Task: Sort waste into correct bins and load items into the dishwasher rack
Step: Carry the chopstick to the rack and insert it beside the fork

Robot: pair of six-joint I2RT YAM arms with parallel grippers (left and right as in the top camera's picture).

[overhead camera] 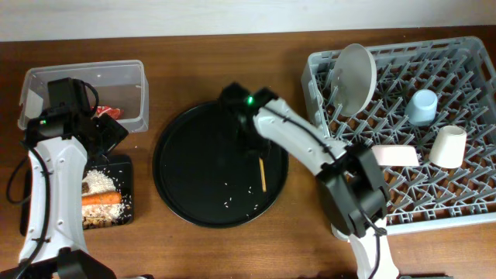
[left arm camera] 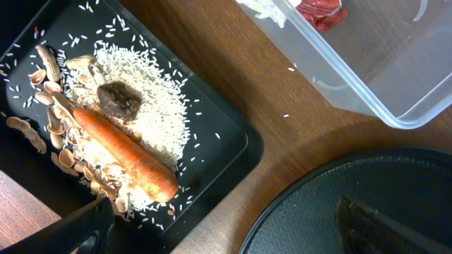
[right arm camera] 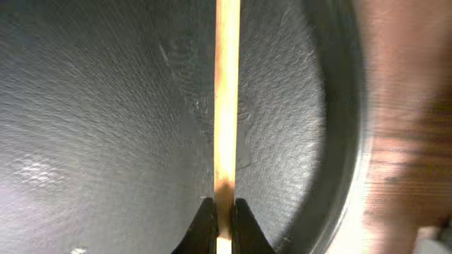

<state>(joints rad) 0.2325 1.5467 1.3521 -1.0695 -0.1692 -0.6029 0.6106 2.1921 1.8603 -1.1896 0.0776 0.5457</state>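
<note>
My right gripper (overhead camera: pixel 253 149) (right arm camera: pixel 224 215) is shut on a thin wooden chopstick (right arm camera: pixel 227 106) that lies over the large round black tray (overhead camera: pixel 186 155); its free end shows in the overhead view (overhead camera: pixel 263 175). My left gripper (overhead camera: pixel 105 133) (left arm camera: pixel 226 229) is open and empty above the shallow black tray (left arm camera: pixel 233 152), which holds white rice (left arm camera: pixel 152 106), an orange carrot (left arm camera: pixel 123 152) and peanut shells (left arm camera: pixel 49 92). The clear tub (overhead camera: pixel 132 74) holds the red wrapper (left arm camera: pixel 321 13) and something white beside it. The grey rack (overhead camera: pixel 457 209) holds the white plate (overhead camera: pixel 355 77), blue cup (overhead camera: pixel 423 106), cream cup (overhead camera: pixel 448 146) and pink bowl (overhead camera: pixel 397 155).
A few rice grains (overhead camera: pixel 236 203) lie scattered on the round tray. The right arm (overhead camera: pixel 310 147) stretches from the rack's front left corner across the round tray. Bare wooden table shows between the bins and the round tray. The fork is not in view.
</note>
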